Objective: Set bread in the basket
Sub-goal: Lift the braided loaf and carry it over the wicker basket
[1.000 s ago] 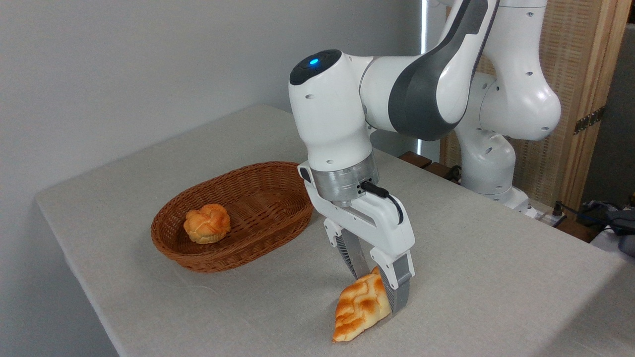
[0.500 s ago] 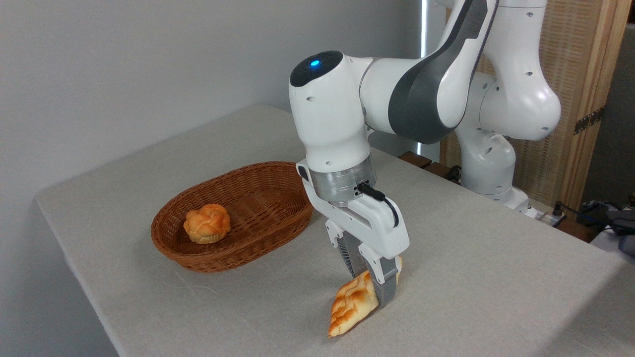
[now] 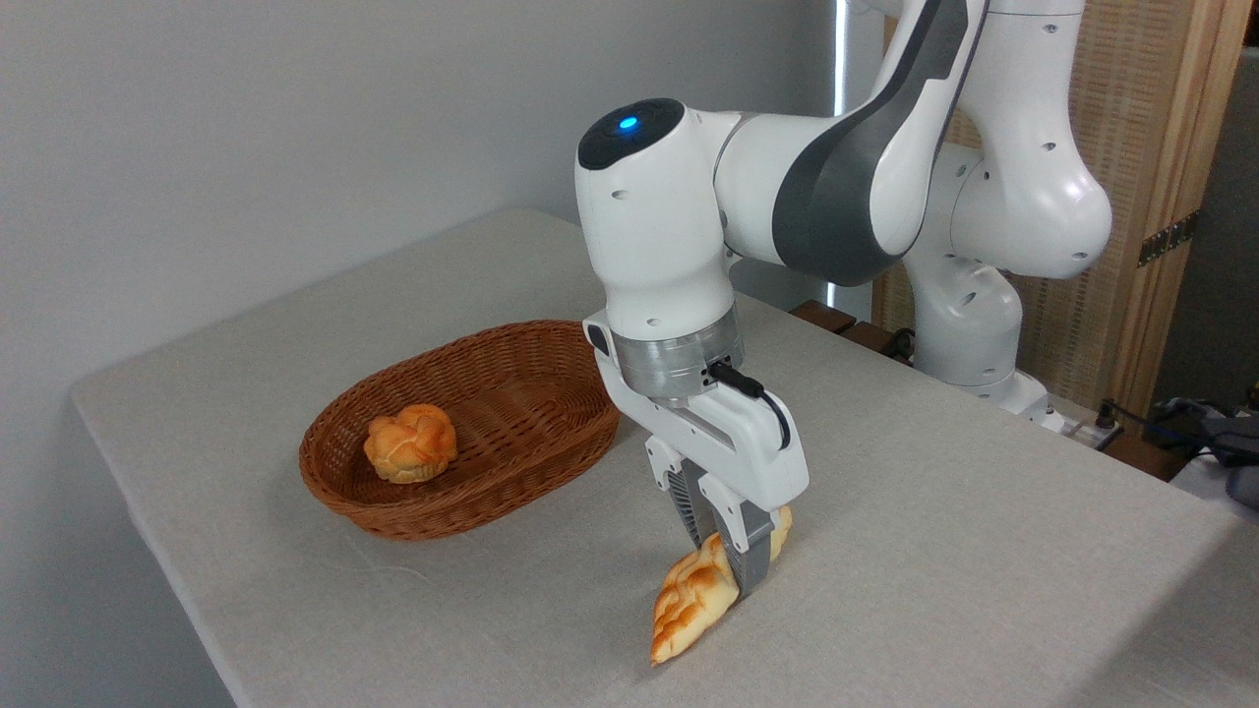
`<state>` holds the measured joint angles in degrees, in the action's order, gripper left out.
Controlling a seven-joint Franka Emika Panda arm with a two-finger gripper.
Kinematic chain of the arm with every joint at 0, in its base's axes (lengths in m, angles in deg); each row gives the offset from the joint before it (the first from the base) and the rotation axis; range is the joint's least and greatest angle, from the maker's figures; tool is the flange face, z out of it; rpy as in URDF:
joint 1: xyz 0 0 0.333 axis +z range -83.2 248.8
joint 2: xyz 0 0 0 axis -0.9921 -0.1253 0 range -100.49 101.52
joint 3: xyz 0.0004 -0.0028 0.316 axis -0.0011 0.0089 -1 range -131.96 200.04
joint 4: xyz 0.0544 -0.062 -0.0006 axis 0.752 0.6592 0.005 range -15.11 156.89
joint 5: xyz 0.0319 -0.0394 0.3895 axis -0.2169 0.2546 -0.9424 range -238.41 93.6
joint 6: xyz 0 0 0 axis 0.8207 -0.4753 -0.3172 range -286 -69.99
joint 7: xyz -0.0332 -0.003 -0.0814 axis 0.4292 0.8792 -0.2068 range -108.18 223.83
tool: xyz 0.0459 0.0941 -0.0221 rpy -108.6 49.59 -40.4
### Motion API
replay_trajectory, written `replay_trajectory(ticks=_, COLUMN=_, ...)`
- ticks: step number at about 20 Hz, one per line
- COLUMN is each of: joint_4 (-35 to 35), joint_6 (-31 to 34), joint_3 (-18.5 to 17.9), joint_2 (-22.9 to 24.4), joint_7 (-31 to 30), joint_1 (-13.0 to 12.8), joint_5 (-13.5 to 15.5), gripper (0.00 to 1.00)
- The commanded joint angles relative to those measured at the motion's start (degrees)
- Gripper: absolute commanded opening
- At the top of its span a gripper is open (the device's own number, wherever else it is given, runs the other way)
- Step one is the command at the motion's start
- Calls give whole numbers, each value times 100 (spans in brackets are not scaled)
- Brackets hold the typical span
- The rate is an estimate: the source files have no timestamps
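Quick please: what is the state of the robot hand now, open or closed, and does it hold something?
Hand: closed on the bread, pinched between both fingers.

A desk (image 3: 984,551) covered in a pale beige, finely woven cloth fills most of the view, its far corner pointing toward the back of the room. Behind the desk and to its left stands a plain light grey wall (image 3: 246,128), evenly lit and bare. Right of the desk's far corner, a narrow bright vertical strip of light (image 3: 839,59) shows beside a wooden-framed panel of woven cane (image 3: 1131,197) with a metal hinge (image 3: 1168,239) on its frame. Low at the desk's right edge lie dark cables (image 3: 1141,418) and a grey bundle (image 3: 1220,438).
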<state>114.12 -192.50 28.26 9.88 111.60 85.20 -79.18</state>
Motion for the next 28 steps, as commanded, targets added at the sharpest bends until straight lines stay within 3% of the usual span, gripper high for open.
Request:
replay_trajectory(ticks=1, joint_4=-85, joint_6=-50, joint_3=-64, joint_2=162, joint_7=90, joint_1=-99, joint_5=456, gripper=36)
replay_trajectory(ticks=3, joint_4=-497, joint_6=580, joint_3=-46, joint_2=180, joint_7=46, joint_1=-265, joint_5=772, gripper=36)
replay_trajectory(ticks=5, joint_4=-876, joint_6=1153, joint_3=-108, joint_2=128, joint_7=-155, joint_1=-695, joint_5=932, gripper=36)
replay_trajectory(ticks=7, joint_4=-1026, joint_6=1278, joint_3=-108, joint_2=145, joint_7=-524, joint_1=-750, joint_5=1002, gripper=36)
replay_trajectory(ticks=10, joint_4=-1386, joint_6=1620, joint_3=-99, joint_2=136, joint_7=-841, joint_1=-873, joint_5=1423, gripper=36)
replay_trajectory(ticks=13, joint_4=-1580, joint_6=1709, joint_3=-29, joint_2=136, joint_7=-1552, joint_1=-943, joint_5=1696, gripper=38)
replay_trajectory(ticks=18, joint_4=-1598, joint_6=1683, joint_3=-11, joint_2=40, joint_7=-2616, joint_1=-1557, joint_5=1837, gripper=45)
replay_trajectory(ticks=20, joint_4=-1598, joint_6=1665, joint_3=15, joint_2=-39, joint_7=-2696, joint_1=-1830, joint_5=1811, gripper=47)
replay_trajectory(ticks=22, joint_4=-1598, joint_6=1613, joint_3=15, joint_2=-188, joint_7=-2705, joint_1=-2216, joint_5=1671, gripper=55)
replay_trajectory(ticks=24, joint_4=-1598, joint_6=1368, joint_3=15, joint_2=-416, joint_7=-2819, joint_1=-2428, joint_5=1627, gripper=56)
replay_trajectory(ticks=25, joint_4=-1598, joint_6=1218, joint_3=15, joint_2=-487, joint_7=-2968, joint_1=-2481, joint_5=1627, gripper=62)
replay_trajectory(ticks=27, joint_4=-1589, joint_6=1138, joint_3=15, joint_2=-567, joint_7=-3197, joint_1=-2534, joint_5=1540, gripper=91)
replay_trajectory(ticks=28, joint_4=-1589, joint_6=1147, joint_3=15, joint_2=-567, joint_7=-3215, joint_1=-2534, joint_5=1417, gripper=100)
